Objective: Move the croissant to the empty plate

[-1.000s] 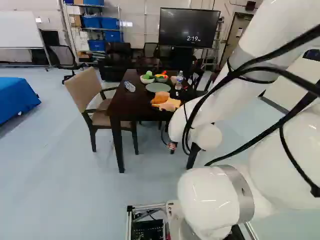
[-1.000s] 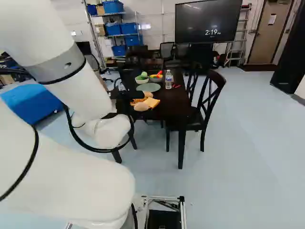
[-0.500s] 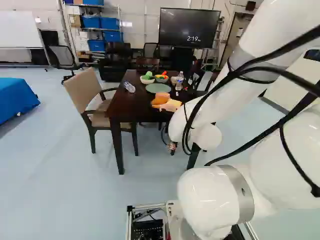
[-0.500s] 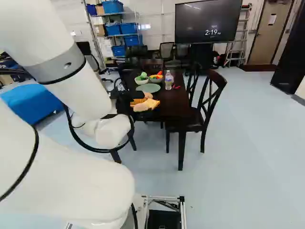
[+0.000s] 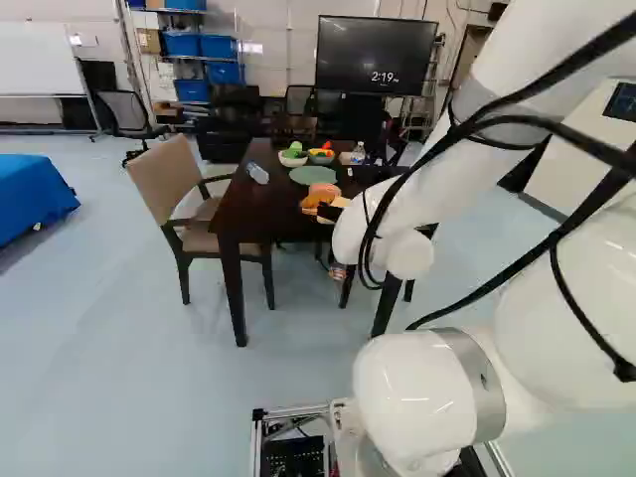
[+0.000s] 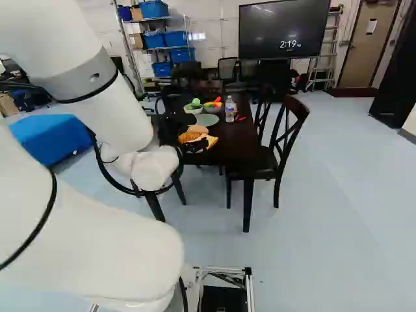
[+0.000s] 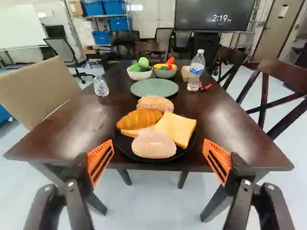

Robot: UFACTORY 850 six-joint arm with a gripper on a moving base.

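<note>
the gripper [image 7: 159,143] is spread wide, likely to fit around the croissant [image 7: 137,119]. the green plate [image 7: 154,88] lies bare beyond, presumably to receive it.

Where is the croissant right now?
In the wrist view, the croissant is on the black plate ahead of the open claw, on the side nearer the tan chair, beside the seeded bun and flat yellow slice.

The table [image 7: 216,129] carries two plates [image 7: 154,88], two bowls [image 7: 139,74] toward its far edge, two plastic bottles [image 7: 195,72] near opposite side edges and, by its near edge, one croissant [image 7: 140,119], two buns [image 7: 153,145] and at least one bread slice [image 7: 177,127].
</note>
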